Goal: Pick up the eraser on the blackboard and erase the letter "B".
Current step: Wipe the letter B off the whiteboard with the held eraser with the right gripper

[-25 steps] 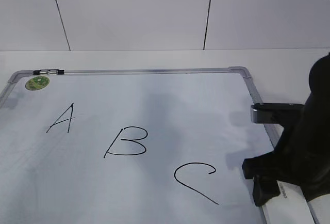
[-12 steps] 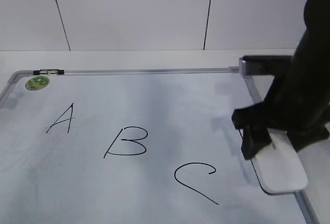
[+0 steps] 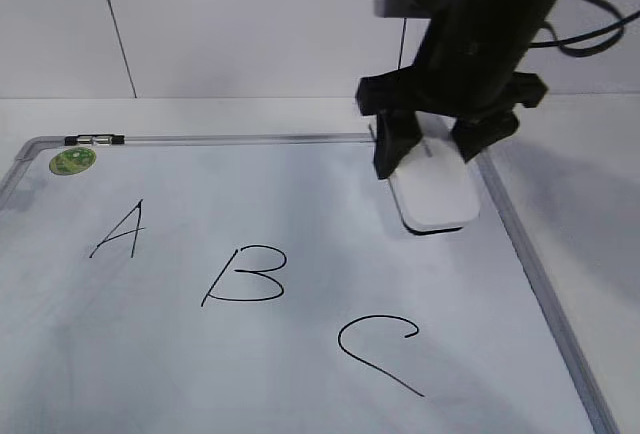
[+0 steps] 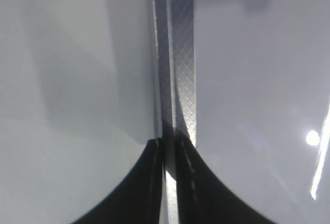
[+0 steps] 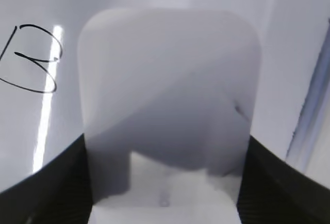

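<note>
Eraser [image 3: 433, 192] sits clamped in the right hand [image 3: 440, 149], upper right of the exterior view, its long white body sticking out toward the camera from between the two black fingers [image 3: 392, 149]. It hangs over the upper right part of the blackboard [image 3: 300, 374], close to the grey frame's right rail, with a thin dark shadow line under its front edge; whether it touches the board cannot be told. Holding it by the sides leaves the dark underside facing the board, which is the face that would do the wiping.

In the right wrist view the eraser [image 5: 170, 95] fills the middle of the frame, a finger [image 5: 41, 182] pressed against each lower side.

The letter "B" [image 3: 245, 276] lies left of centre on the board, well apart from the eraser, down and to the left of it. It is whole and unsmudged. "A" [image 3: 120, 230] sits to its upper left and "C" [image 3: 378, 349] to its lower right, so the wipe probably has to stay narrow to spare both neighbours. A round green magnet [image 3: 72, 161] sits in the board's upper left corner, out of the way.

The left wrist view shows the left hand [image 4: 170, 182] narrow, its two dark fingers nearly meeting with only a slit between, nothing in them, resting over the board's frame rail [image 4: 180, 53] beside the pale bench [image 4: 77, 53]. It looks parked clear of the work.
</note>
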You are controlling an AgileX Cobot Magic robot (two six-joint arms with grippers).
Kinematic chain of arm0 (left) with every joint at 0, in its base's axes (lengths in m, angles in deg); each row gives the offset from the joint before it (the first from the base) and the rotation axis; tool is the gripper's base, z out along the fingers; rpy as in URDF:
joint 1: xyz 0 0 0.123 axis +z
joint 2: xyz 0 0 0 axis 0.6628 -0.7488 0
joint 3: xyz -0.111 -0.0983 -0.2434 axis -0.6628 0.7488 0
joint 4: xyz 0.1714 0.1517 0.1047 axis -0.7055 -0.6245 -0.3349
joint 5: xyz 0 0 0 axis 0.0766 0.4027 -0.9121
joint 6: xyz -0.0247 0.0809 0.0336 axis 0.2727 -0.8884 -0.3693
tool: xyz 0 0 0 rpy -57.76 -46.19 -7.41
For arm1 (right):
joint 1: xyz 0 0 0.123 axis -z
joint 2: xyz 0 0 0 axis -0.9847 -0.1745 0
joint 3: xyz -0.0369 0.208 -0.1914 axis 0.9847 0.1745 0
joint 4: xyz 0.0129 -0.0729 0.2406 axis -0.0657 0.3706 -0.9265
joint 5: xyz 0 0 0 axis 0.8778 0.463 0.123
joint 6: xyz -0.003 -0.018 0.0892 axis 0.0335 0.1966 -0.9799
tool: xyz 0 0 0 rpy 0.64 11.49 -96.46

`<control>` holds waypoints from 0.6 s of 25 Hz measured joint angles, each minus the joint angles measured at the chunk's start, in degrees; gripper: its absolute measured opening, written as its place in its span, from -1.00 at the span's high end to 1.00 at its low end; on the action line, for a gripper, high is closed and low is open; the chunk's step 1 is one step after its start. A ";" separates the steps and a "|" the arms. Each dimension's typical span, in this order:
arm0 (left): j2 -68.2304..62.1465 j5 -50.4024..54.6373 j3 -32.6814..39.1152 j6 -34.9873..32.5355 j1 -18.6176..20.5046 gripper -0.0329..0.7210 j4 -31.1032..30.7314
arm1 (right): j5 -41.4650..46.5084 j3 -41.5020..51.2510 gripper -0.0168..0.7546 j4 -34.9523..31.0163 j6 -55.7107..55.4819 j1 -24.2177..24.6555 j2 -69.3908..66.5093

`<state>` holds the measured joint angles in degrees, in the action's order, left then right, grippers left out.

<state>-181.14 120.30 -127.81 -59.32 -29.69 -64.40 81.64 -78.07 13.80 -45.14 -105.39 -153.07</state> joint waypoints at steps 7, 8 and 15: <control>0.00 0.04 0.00 0.00 0.00 0.80 0.00 | 0.09 -5.46 -0.40 -0.87 2.58 -9.10 -9.42; 0.00 0.04 0.00 0.00 0.00 0.80 0.00 | 0.09 -6.00 -0.40 -1.00 2.98 -10.46 -10.67; 0.00 0.14 0.00 0.00 0.00 0.80 0.00 | 0.30 -13.09 -0.40 -1.36 8.73 -17.70 -18.12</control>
<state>-181.14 120.43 -127.81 -59.32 -29.69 -64.40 81.94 -91.15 12.44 -36.41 -123.09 -171.19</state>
